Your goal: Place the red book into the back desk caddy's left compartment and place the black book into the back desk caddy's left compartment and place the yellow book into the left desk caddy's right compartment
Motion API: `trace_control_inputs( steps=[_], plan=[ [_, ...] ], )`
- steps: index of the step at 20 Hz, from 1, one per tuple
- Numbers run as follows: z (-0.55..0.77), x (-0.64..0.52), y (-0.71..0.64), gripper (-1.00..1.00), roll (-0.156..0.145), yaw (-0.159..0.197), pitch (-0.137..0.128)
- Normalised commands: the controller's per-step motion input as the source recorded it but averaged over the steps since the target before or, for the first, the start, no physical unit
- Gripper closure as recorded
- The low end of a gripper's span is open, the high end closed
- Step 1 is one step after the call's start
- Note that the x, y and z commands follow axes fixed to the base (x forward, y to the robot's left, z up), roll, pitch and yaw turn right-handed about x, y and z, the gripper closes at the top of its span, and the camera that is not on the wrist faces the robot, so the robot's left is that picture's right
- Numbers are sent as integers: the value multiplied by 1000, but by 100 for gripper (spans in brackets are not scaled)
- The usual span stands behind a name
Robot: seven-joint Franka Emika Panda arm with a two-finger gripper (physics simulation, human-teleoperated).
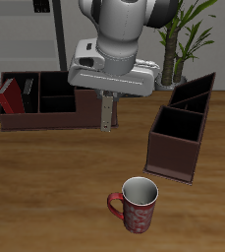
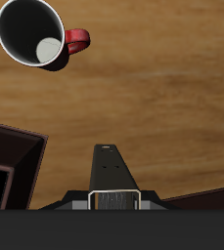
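Observation:
The red book (image 1: pixel 8 96) leans in an end compartment of the back desk caddy (image 1: pixel 45 116). My gripper (image 1: pixel 105 98) hangs just in front of that caddy, above the table. It is shut and empty. In the wrist view my gripper (image 2: pixel 112 171) shows as a dark wedge pointing down at the wood. The left desk caddy (image 1: pixel 173 156) stands apart, beside the gripper, and a corner of this caddy (image 2: pixel 8 161) also appears in the wrist view. The yellow book is out of view.
A red and white mug (image 1: pixel 136 204) stands near the table's front edge, and the mug (image 2: pixel 33 34) is seen from above in the wrist view. A potted plant (image 1: pixel 183 39) stands at the back behind the left desk caddy.

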Motion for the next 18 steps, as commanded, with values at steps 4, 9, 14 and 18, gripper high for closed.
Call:
trace_control_inputs(
  steps=[4, 9, 14, 18],
  plan=[
    [166, 166, 438, 100, 18, 10, 23],
    [-107, 4, 459, 100, 7, -71, 57],
    [-21, -240, 394, 100, 25, -88, 9],
    [62, -248, 222, 100, 12, -19, -41]
  ],
)
